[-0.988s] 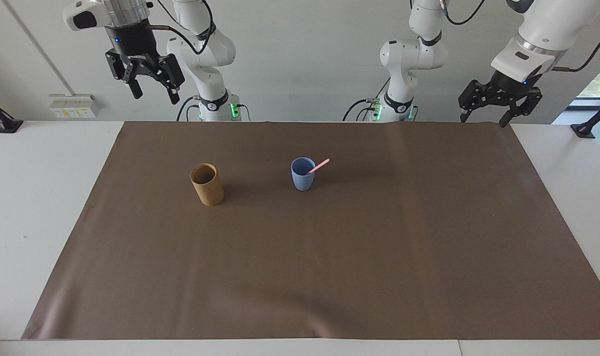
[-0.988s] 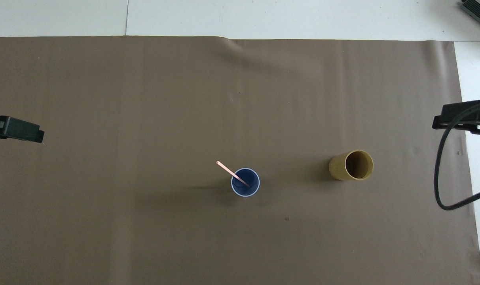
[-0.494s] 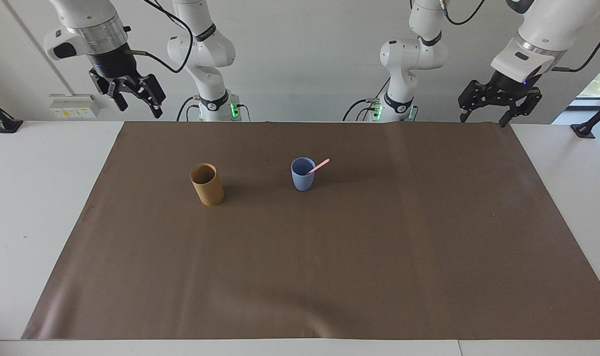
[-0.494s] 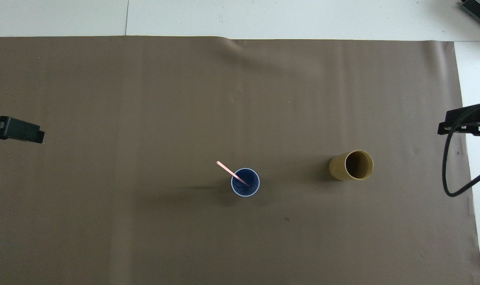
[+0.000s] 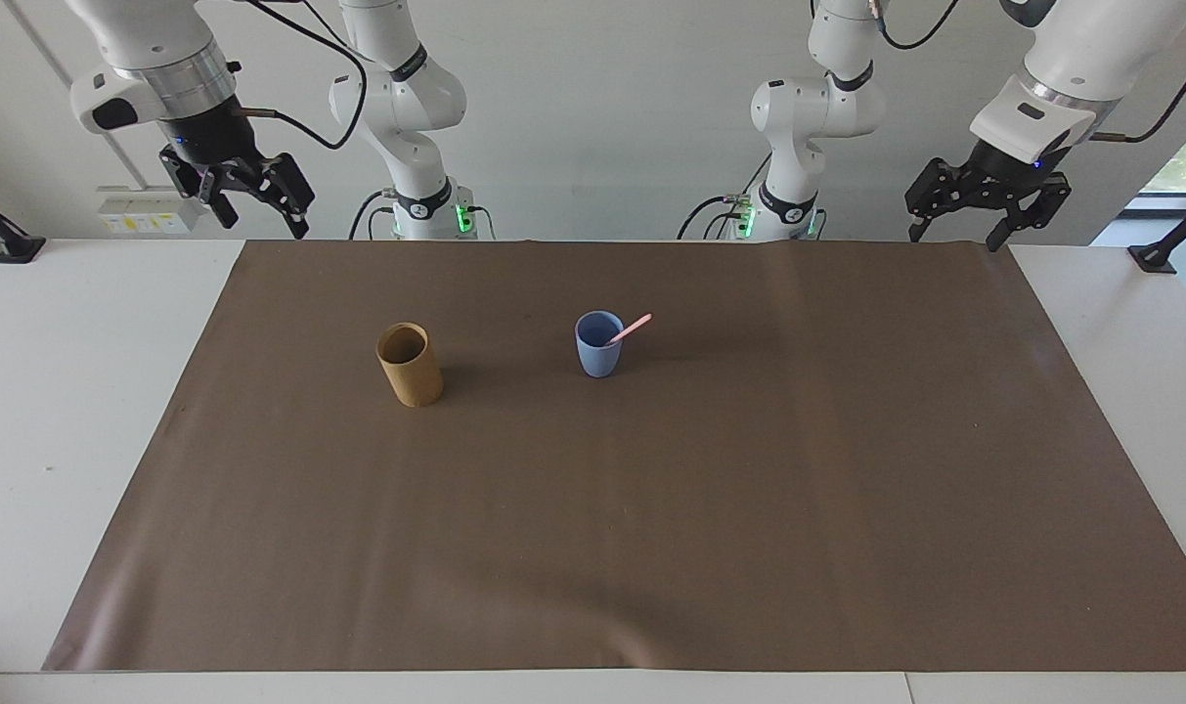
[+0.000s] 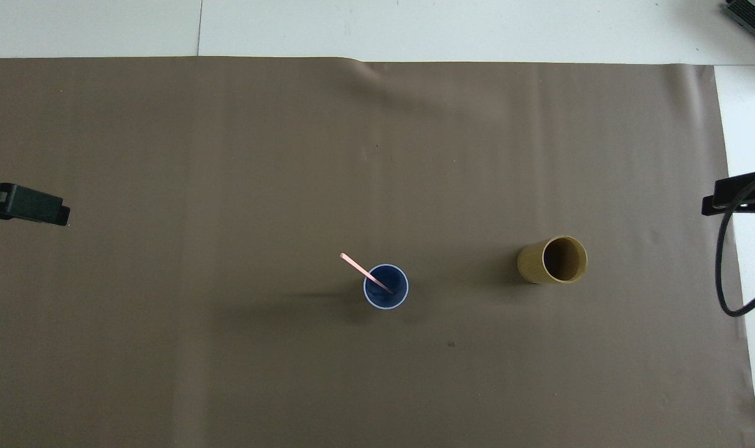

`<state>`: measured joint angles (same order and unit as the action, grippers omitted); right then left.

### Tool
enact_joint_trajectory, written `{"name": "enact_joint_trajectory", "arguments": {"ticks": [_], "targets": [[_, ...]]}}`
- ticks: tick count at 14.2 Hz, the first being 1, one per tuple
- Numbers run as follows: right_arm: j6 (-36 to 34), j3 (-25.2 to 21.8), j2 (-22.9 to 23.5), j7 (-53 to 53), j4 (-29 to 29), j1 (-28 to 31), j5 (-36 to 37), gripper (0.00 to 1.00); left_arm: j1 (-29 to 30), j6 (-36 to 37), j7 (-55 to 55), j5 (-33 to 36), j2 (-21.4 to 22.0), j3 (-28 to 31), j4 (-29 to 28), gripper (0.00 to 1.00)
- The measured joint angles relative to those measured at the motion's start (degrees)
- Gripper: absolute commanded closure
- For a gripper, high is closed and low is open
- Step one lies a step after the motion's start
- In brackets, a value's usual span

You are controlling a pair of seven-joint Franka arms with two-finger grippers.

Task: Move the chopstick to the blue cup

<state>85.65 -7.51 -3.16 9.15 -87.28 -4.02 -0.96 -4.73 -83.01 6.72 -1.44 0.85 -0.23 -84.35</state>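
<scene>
The blue cup (image 5: 599, 344) (image 6: 386, 287) stands upright near the middle of the brown mat. A light pink chopstick (image 5: 632, 329) (image 6: 360, 268) stands in it and leans over the rim toward the left arm's end. My right gripper (image 5: 255, 210) is open and empty, raised over the mat's edge at the right arm's end; its tip shows at the overhead view's edge (image 6: 735, 199). My left gripper (image 5: 952, 233) is open and empty, raised over the mat's edge at the left arm's end; one finger shows in the overhead view (image 6: 35, 208).
A taller tan-brown cylindrical cup (image 5: 410, 366) (image 6: 553, 259) stands upright on the brown mat (image 5: 651, 508), beside the blue cup toward the right arm's end. White table (image 5: 65, 391) borders the mat. A black cable (image 6: 722, 274) hangs from the right arm.
My right gripper has drawn back from above the mat toward the right arm's end of the table and come lower. The left arm, cups and chopstick have not moved.
</scene>
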Motion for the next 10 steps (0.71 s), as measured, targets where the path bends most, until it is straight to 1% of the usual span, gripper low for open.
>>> {"name": "enact_joint_trajectory", "arguments": {"ticks": [6,10], "targets": [[-0.05,-0.08,-0.74,-1.35,0.14,-1.64,1.06,0.0,0.0,0.1,-0.01,0.0,0.0,0.0,-0.02,0.0],[-0.06,-0.11,-0.93,-3.65,0.14,-1.64,1.67,0.0,0.0,0.13,-0.01,0.0,0.0,0.0,-0.03,0.0]]}}
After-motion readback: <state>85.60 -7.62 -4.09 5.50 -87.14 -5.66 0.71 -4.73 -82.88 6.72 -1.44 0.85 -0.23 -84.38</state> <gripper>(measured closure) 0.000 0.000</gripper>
